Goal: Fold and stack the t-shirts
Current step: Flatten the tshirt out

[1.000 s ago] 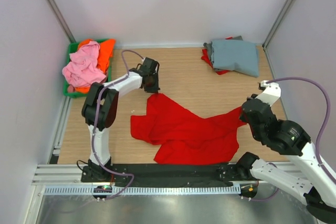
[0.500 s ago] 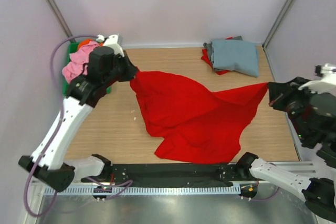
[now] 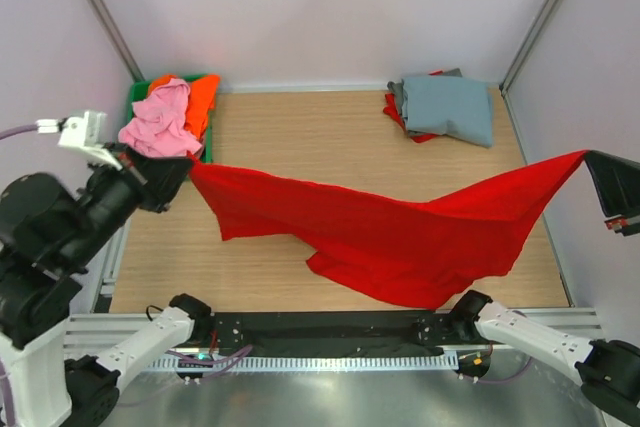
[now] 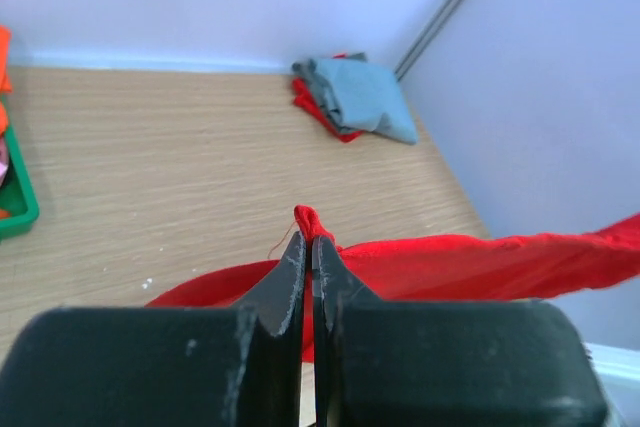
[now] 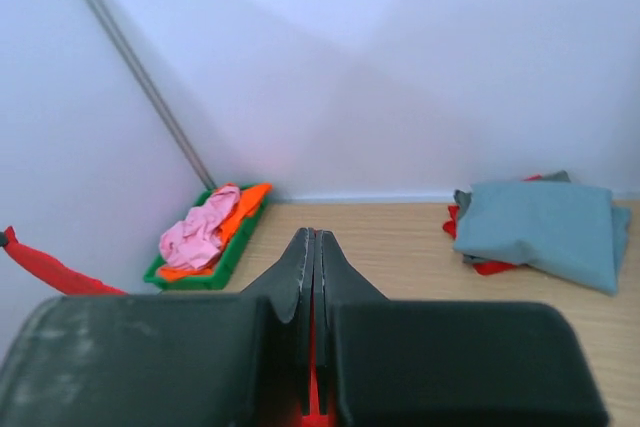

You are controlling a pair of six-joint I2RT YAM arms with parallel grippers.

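Aloft, the red shirt (image 3: pixel 400 232) stretches over the surface (image 3: pixel 330 137). Its corners are pinched by the left end effector (image 4: pixel 307 244) and right end effector (image 5: pixel 313 244).

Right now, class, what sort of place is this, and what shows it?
Probably a robot test cell: plain walls around a wooden table, left gripper and right gripper holding a red t-shirt, a green bin of shirts.
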